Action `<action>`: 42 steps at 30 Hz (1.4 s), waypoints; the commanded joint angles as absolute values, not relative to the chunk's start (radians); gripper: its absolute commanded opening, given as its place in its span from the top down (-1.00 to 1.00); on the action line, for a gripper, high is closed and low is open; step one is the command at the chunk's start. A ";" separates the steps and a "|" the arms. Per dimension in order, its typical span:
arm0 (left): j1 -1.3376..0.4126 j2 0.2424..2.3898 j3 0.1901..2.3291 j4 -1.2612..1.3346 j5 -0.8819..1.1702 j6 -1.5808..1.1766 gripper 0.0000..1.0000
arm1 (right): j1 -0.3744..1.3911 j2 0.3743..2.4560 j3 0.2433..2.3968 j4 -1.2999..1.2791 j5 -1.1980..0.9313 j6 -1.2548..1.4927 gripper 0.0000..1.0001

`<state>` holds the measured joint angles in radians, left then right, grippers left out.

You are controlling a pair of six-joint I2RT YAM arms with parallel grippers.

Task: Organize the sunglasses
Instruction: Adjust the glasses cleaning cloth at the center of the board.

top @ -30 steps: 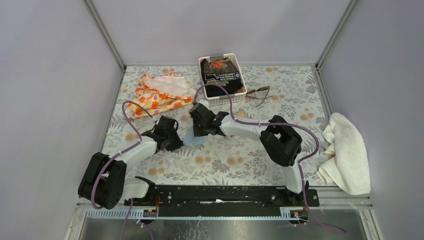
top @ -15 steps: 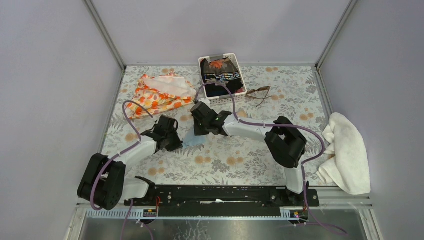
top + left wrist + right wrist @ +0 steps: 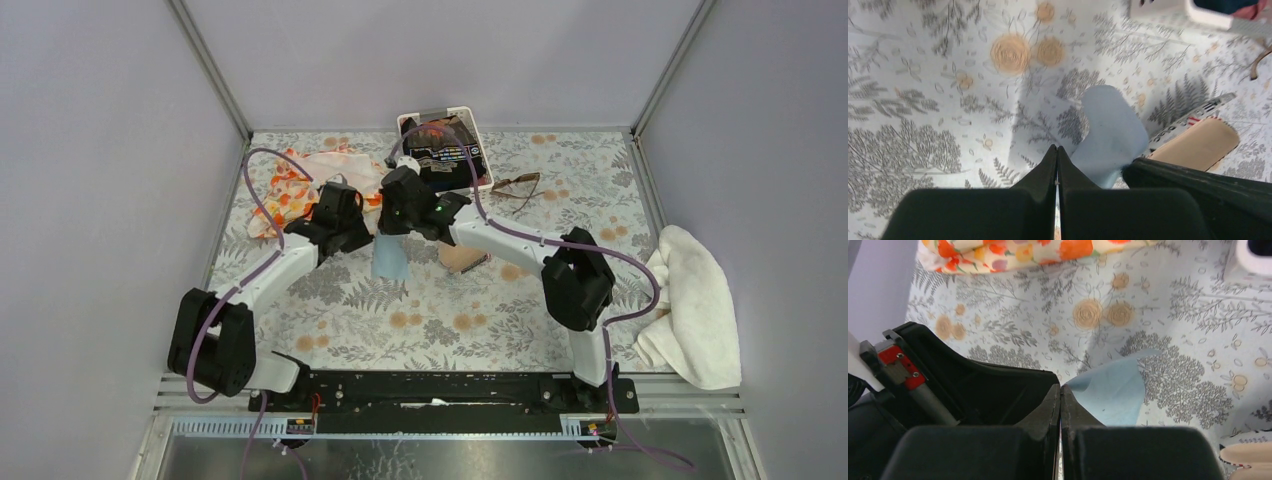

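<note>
The sunglasses (image 3: 517,186), thin brown frame with tinted lenses, lie on the table right of the white basket (image 3: 480,186); one brown temple tip (image 3: 1258,65) shows in the left wrist view. My two grippers meet above the table's middle. The left gripper (image 3: 365,235) (image 3: 1057,149) and the right gripper (image 3: 388,228) (image 3: 1060,387) are both shut on the top edge of a light blue cloth (image 3: 389,259) (image 3: 1108,135) (image 3: 1113,392), which hangs down between them. A tan tube-shaped case (image 3: 462,257) (image 3: 1198,145) lies on the table just right of the cloth.
The basket holds dark items. An orange floral fabric (image 3: 300,185) (image 3: 1013,250) lies at the back left, partly behind the left arm. A white towel (image 3: 692,300) is bunched at the right edge. Grey walls close in the table.
The left gripper closed on the cloth. Both grippers then rose and moved toward the back, lifting the cloth off the table so that it hangs. The tan case has come into view.
</note>
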<state>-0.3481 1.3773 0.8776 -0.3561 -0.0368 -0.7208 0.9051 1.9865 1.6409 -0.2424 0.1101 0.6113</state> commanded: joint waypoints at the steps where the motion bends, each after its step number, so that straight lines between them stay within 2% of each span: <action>1: -0.324 1.387 0.983 -0.415 -0.096 -0.627 1.00 | 0.887 1.981 1.704 -0.267 0.106 0.579 1.00; 8: -0.322 1.315 0.972 -0.453 -0.011 -0.514 1.00 | 0.887 1.878 1.532 -0.224 0.072 0.582 1.00; 14: -0.324 1.230 0.783 -0.397 0.198 -0.592 1.00 | 0.896 1.789 1.264 -0.163 0.008 0.624 1.00; 17: -0.325 1.202 0.706 -0.358 0.237 -0.639 1.00 | 0.905 1.737 1.145 -0.141 0.004 0.636 1.00; 18: -0.325 1.200 0.693 -0.353 0.234 -0.646 0.92 | 0.906 1.721 1.114 -0.138 0.003 0.639 1.00; 19: -0.325 1.204 0.688 -0.350 0.228 -0.647 0.74 | 0.907 1.708 1.089 -0.138 0.004 0.637 1.00; 22: -0.327 1.249 0.706 -0.369 0.180 -0.663 0.07 | 0.907 1.684 1.041 -0.137 0.005 0.638 1.00; 25: -0.332 1.319 0.738 -0.390 0.146 -0.689 -0.21 | 0.908 1.681 1.012 -0.130 0.003 0.639 1.00; 28: -0.369 1.373 0.742 -0.360 0.158 -0.698 -0.32 | 0.908 1.684 1.012 -0.121 0.002 0.645 1.00; 32: -0.437 1.434 0.746 -0.335 0.102 -0.734 -0.32 | 0.907 1.690 1.028 -0.122 0.003 0.648 1.00; 42: -0.465 1.558 0.729 -0.206 0.036 -0.816 0.04 | 0.908 1.666 1.006 -0.128 0.033 0.656 1.00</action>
<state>-0.4538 1.5021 0.7307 -0.2893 0.0914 -0.7803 0.8986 1.7214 1.0149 -0.1436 0.0097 0.6388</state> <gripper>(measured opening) 0.509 0.011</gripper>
